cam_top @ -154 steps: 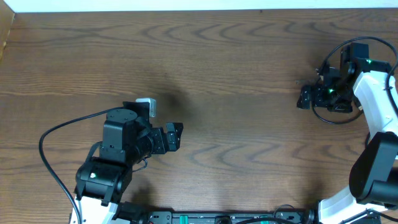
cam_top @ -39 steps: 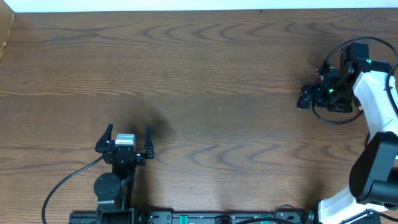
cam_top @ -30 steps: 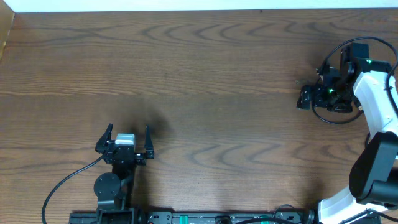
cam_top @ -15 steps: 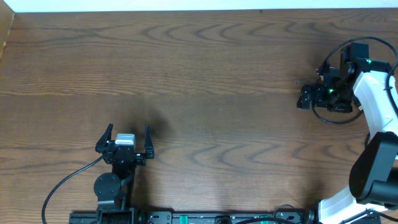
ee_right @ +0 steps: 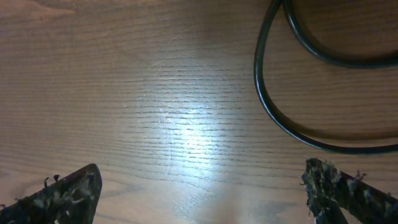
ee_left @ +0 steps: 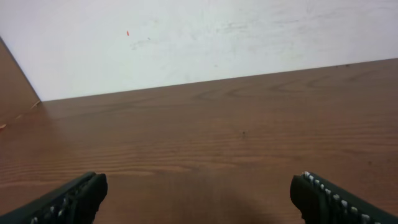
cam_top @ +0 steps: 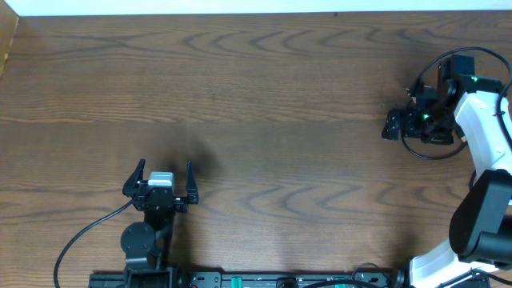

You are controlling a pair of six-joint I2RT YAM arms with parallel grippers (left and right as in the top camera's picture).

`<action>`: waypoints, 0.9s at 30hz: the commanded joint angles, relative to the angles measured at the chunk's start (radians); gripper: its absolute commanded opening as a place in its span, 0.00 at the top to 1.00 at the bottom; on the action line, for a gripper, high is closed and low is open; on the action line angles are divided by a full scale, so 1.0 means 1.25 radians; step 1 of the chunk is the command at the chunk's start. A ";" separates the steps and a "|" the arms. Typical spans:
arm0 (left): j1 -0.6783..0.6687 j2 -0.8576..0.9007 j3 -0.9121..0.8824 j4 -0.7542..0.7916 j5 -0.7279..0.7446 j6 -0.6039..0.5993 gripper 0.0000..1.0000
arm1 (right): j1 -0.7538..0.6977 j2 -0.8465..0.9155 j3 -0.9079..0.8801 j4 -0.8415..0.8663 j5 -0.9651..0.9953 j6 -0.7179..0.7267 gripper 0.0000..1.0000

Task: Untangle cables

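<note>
Left gripper: fingers stood spread wide and empty, raised over the left near part of the table. Right gripper: fingers also stood wide apart, gripping nothing, at the far right. One black cable lay looped on the wood just beyond the right gripper, untouched.

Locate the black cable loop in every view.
Overhead: black cable loop at far right, on the table by the right tool.
Left wrist: not in it.
Right wrist: upper right, running off the top and right edges.
Shared landmark: the open right tool.
</note>
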 commanded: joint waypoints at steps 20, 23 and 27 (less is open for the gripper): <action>0.006 -0.005 -0.011 -0.032 0.010 0.011 0.02 | 0.092 -0.010 -0.005 0.142 0.006 0.034 0.01; 0.006 -0.005 -0.011 -0.032 0.010 0.011 0.02 | 0.128 -0.047 -0.031 0.207 0.007 0.069 0.01; 0.006 -0.005 -0.011 -0.032 0.010 0.011 0.02 | 0.171 -0.120 -0.120 0.334 0.007 0.077 0.01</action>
